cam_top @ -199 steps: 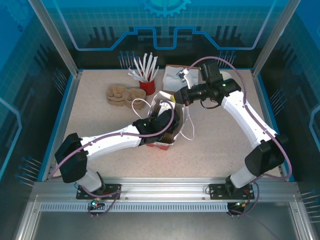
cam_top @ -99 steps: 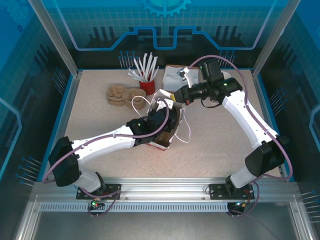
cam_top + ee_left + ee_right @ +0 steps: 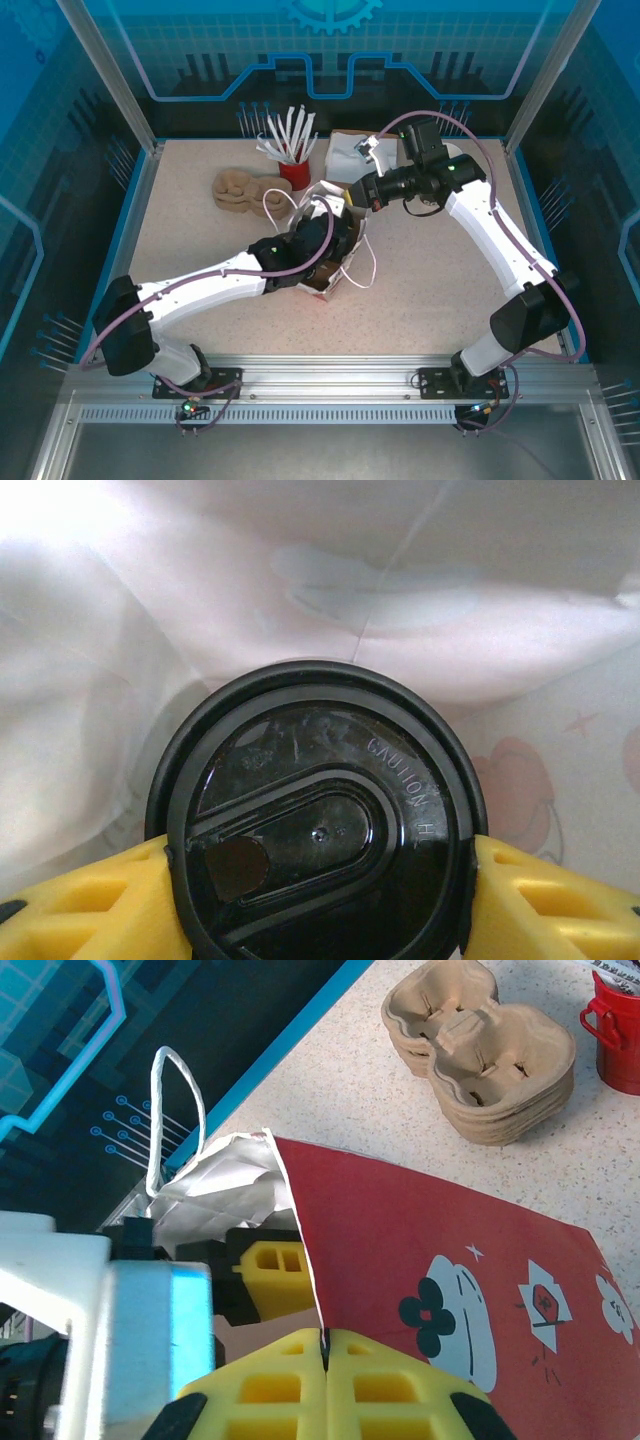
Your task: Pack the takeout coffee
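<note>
While the two yellow, ribbed left fingers (image 3: 85,905) clamp it from either side, one takeout coffee (image 3: 320,820) sits between them inside the single paper bag (image 3: 420,1250). Its glossy round black lid faces the wrist and its long axis runs away from it. The right fingers (image 3: 265,1390), pressed together, pinch the bag's red rim.

A speckled beige tabletop (image 3: 200,250) with a blue rim carries several things. A stack of brown moulded-pulp cup carriers (image 3: 240,190) lies toward the back left. Just to its right is a small red pot (image 3: 295,175) holding upright white sticks, and a white squarish pile (image 3: 345,155), too unclear to say more of, sits further right near the back edge. Near the middle, in front of the red pot, is a red-and-white printed paper bag (image 3: 430,1250) with its mouth open, and one of its white cord handles trails onto the bare surface on its right.
</note>
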`<state>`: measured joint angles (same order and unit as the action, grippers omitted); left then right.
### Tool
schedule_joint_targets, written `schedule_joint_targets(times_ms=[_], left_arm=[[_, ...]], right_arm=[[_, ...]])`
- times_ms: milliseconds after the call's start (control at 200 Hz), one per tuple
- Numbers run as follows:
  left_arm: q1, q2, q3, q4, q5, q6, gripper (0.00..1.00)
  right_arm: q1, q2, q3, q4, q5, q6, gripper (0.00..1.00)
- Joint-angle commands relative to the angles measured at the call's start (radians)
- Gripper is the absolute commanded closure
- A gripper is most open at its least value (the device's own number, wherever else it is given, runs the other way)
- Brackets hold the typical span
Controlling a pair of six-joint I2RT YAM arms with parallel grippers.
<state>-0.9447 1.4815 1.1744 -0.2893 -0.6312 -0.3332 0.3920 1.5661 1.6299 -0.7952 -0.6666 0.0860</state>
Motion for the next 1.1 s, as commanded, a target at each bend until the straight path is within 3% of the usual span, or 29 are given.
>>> schedule_joint_targets(times_ms=[0,1096], left_arm=[[0.007,0.027,0.009,-0.002,0.002,0.008,0.44],[0.07,0.183,0.066,-0.091,0.055,-0.04,0.44]], right_arm=[[-0.002,0.0,0.032,-0.012,-0.032,-0.017,1.0],[-0.005,0.023,0.016,-0.001,-0.059,0.009,1.0]])
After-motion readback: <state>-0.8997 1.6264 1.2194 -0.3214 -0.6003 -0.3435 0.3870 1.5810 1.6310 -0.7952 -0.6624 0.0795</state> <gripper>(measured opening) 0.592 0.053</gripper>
